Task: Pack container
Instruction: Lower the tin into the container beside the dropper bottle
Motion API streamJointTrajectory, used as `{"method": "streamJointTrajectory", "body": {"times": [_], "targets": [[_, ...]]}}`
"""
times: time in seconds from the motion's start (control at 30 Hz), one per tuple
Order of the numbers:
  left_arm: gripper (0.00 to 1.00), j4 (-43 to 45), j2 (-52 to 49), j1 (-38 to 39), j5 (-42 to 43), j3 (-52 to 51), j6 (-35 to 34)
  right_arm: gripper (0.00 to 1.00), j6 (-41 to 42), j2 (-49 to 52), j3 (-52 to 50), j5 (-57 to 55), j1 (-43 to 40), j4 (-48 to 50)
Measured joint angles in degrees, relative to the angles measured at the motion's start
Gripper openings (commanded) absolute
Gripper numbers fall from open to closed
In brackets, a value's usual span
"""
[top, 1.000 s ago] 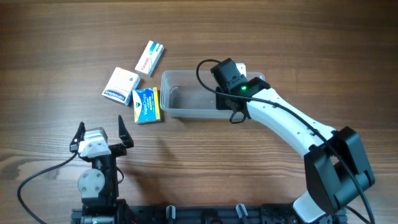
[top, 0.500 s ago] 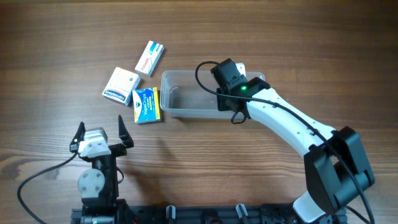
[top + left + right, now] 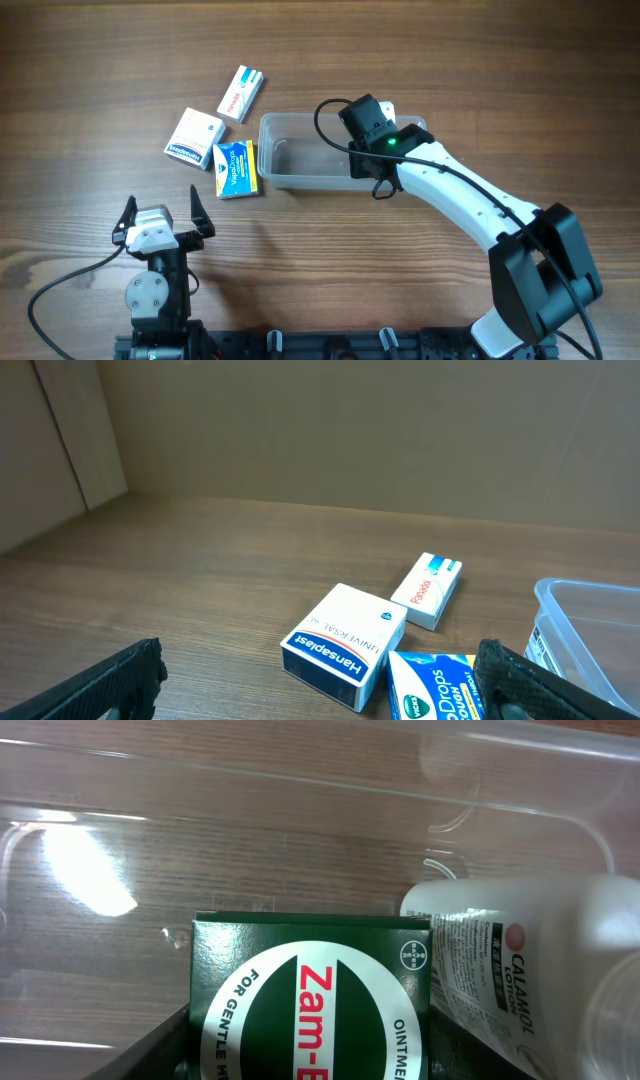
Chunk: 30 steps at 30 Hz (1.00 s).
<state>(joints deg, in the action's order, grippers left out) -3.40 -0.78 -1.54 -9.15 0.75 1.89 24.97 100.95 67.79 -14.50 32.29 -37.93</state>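
The wooden table [image 3: 450, 60], brown and grained along its length, carries everything. The white right arm [image 3: 470, 200] reaches across it from the near right corner. Directly beneath the right claw [image 3: 320, 1055] lies the container [image 3: 300, 150], a clear, shallow plastic tub with rounded corners and a raised rim; its glossy floor throws back a bright patch of light and lets the wood show through. The claw hangs over the tub's right end.

That claw stands about half spread, its dark fingers closed against the two sides of a green ointment box [image 3: 310, 1010], a matte cardboard carton with a white oval on its face and red lettering that begins "Zam". Just to the right of the gripped box, inside the tub, lies a white calamine lotion bottle [image 3: 520, 960] on its side, smooth plastic with a printed label.

The left claw [image 3: 162, 208] is at full spread near the table's front edge, with nothing between its black fingers. Ahead of it and slightly right sit three cardboard cartons: a white and blue Hansaplast box [image 3: 345, 645], a blue and yellow Vicks drops box [image 3: 435, 685] just beside the tub's left wall, and farthest out a slim white Panadol box [image 3: 427, 590].
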Motion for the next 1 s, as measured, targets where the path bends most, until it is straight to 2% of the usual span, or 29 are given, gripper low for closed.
{"method": "streamJointTrajectory", "body": {"times": [0.27, 0.33, 0.67, 0.77, 0.87, 1.0], "targets": [[1.0, 0.0, 0.0, 0.0, 0.0, 0.0, 0.0, 0.36, 0.0, 0.0, 0.0, -0.2, -1.5, 0.0], [1.0, 0.0, 0.0, 0.0, 0.0, 0.0, 0.0, 0.43, -0.2, 0.0, 0.0, -0.2, -2.0, 0.0], [1.0, 0.0, 0.0, 0.0, 0.0, 0.0, 0.0, 0.51, -0.6, 0.0, 0.0, -0.1, -2.1, 0.3], [1.0, 0.0, 0.0, 0.0, 0.0, 0.0, 0.0, 0.64, -0.6, 0.0, 0.0, -0.1, -2.1, 0.3], [1.0, 0.0, 0.0, 0.0, 0.0, 0.0, 0.0, 0.7, -0.9, 0.0, 0.0, 0.0, -2.1, 0.3], [1.0, 0.0, 0.0, 0.0, 0.0, 0.0, 0.0, 0.73, -0.8, 0.0, 0.0, 0.1, -2.1, 0.3]]}}
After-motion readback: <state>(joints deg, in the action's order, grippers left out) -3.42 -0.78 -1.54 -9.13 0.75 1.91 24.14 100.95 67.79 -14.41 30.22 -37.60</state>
